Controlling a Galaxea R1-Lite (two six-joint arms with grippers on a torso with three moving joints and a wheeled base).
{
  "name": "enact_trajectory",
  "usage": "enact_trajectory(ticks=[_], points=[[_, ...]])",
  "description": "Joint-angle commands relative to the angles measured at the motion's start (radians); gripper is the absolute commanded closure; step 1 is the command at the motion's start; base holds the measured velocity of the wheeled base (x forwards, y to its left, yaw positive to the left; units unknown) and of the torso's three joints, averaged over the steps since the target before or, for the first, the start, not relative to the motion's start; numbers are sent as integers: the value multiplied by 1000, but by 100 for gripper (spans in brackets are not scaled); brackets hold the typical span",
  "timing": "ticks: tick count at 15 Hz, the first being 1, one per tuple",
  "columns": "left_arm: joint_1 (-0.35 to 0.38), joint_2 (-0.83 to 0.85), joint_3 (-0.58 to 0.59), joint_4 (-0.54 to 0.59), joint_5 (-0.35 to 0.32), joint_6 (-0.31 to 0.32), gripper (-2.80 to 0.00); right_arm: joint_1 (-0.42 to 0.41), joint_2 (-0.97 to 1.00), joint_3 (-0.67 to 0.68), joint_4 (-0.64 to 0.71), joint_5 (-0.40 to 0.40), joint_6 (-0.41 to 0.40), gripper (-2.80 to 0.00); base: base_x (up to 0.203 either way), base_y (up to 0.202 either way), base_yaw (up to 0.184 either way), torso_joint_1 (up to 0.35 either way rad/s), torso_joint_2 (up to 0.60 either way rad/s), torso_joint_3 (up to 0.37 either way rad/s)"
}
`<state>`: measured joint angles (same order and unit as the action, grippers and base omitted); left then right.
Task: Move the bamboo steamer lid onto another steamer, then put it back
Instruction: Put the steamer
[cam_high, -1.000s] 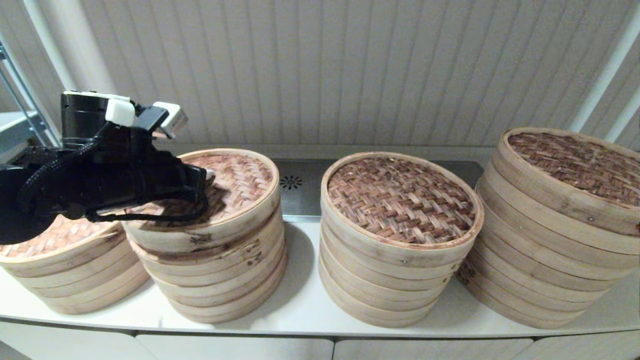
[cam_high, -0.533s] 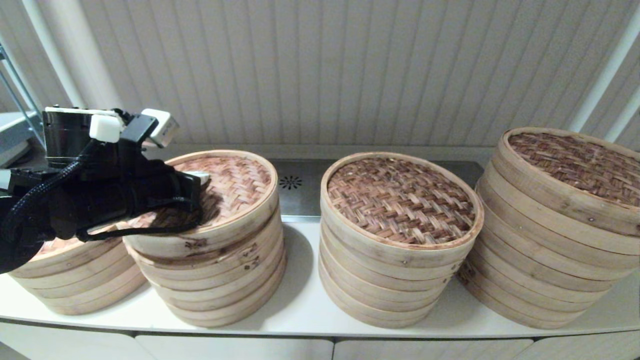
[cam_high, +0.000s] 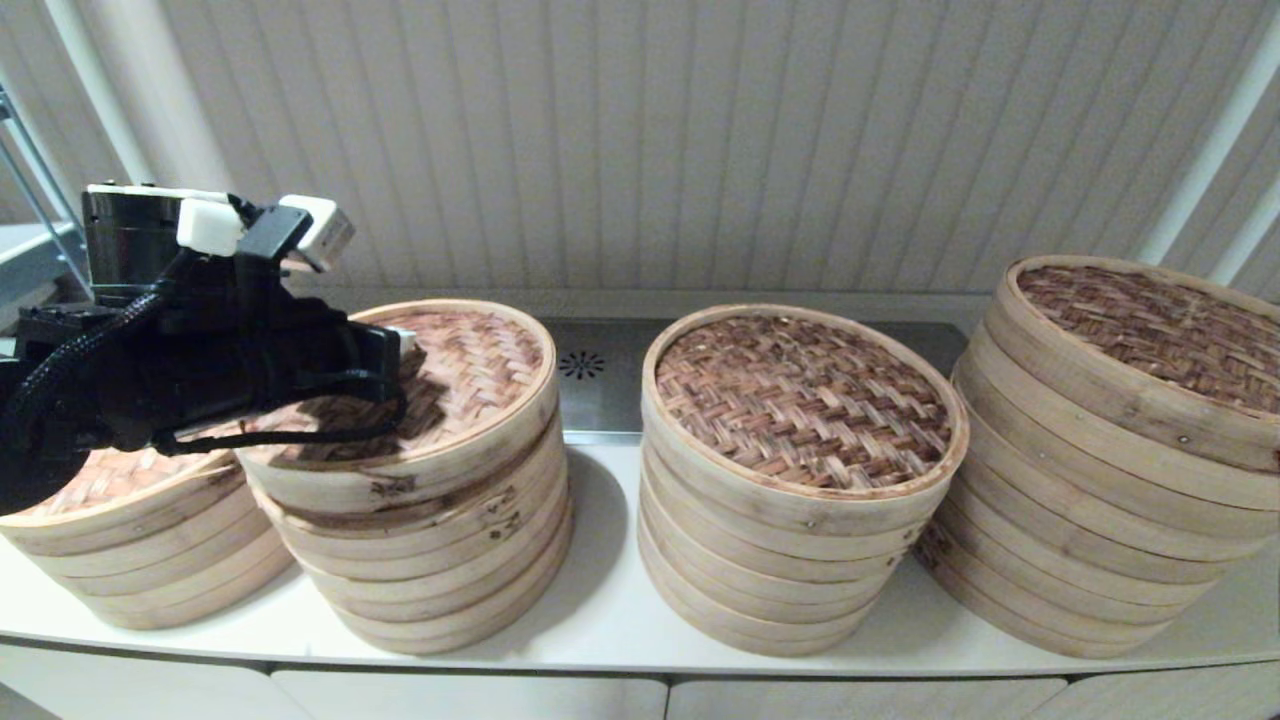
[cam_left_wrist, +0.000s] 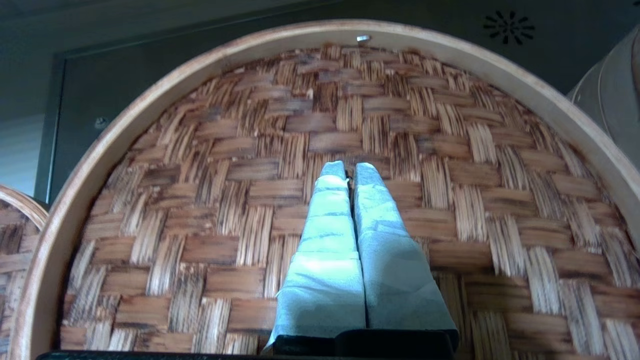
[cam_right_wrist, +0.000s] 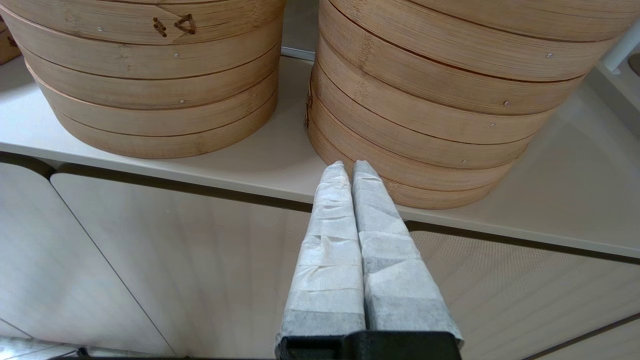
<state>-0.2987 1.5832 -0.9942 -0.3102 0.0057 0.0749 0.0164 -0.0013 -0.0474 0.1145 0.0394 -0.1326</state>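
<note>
The bamboo steamer lid (cam_high: 480, 360), round with a woven top, sits slightly raised and skewed to the left over the second stack of steamers (cam_high: 440, 570), with a dark gap under its rim. My left gripper (cam_high: 403, 343) reaches over it from the left and is shut at the middle of the weave. In the left wrist view the taped fingers (cam_left_wrist: 330, 220) press together on the lid (cam_left_wrist: 450, 150), with nothing to be seen between their tips. My right gripper (cam_right_wrist: 348, 167) is shut on nothing, low in front of the counter edge, and is out of the head view.
Four steamer stacks stand in a row on the white counter (cam_high: 610, 610): a low one at far left (cam_high: 130, 550), the second, a third (cam_high: 800, 400) and a taller one at far right (cam_high: 1130, 400). A steel strip (cam_high: 600, 390) runs behind them.
My left arm has drawn back to the left, dipping and then rising a little. The lid has shifted slightly left with it over its stack.
</note>
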Motion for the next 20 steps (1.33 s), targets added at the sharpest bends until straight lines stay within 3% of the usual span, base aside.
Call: enact_trajectory(ticks=[1,6,20], points=[[0,-20,-15,-10,7,0,0,0,-3,0,1,1,-1,0,0,0,0,0,0,0],[0,-68,15,21,8,3,0,0,-3,0,1,1,-1,0,0,0,0,0,0,0],[-5,8,38,9,-5,3,0,-1,-2,0,1,1,1,0,0,0,0,0,0,0]])
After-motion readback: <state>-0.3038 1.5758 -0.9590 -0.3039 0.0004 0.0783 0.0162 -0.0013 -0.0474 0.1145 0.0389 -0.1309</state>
